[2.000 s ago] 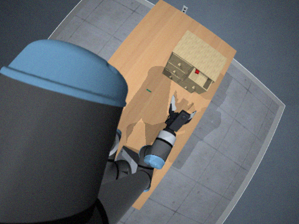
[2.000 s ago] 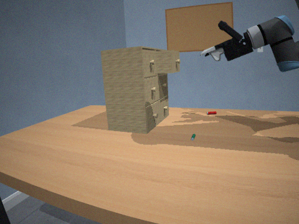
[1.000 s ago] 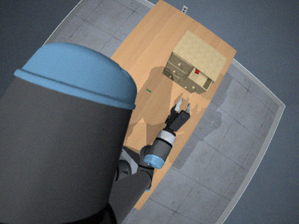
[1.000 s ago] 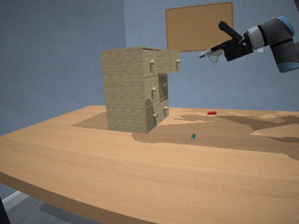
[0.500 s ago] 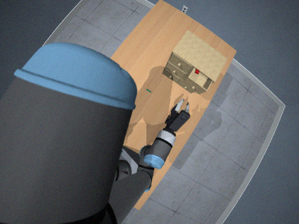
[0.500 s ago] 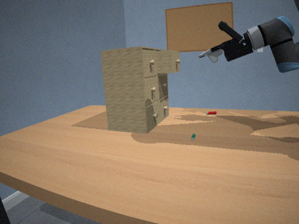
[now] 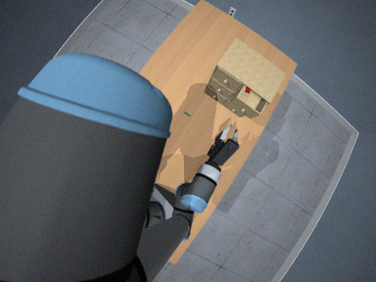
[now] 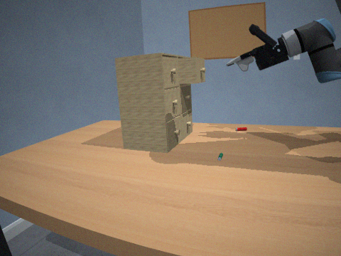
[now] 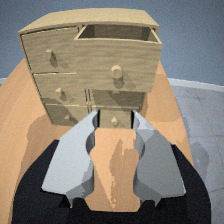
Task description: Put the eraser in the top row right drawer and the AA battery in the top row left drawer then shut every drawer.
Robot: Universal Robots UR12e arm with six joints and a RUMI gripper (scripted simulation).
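Gripper (image 9: 115, 119) narrowed, nothing betw. fingers, held high off table (image 8: 106, 199). Green AA battery (image 8: 220, 156) lies well below, off to its left. Small red cylinder (image 8: 241, 129) on table beneath. Straight ahead: chest (image 8: 142, 99), top-right drawer (image 9: 117, 60) pulled out, red eraser (image 7: 247, 89) inside at back.

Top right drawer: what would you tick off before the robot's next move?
1. Top right drawer pulled out: ok.
2. Small red thing lying inside it: ok; whether it is the eraser, cannot tell.
3. Pincer narrowed with nothing between its fingers: ok.
4. Top left drawer opened for the battery: not ok, it is shut.
5. Chest upright on the table: ok.
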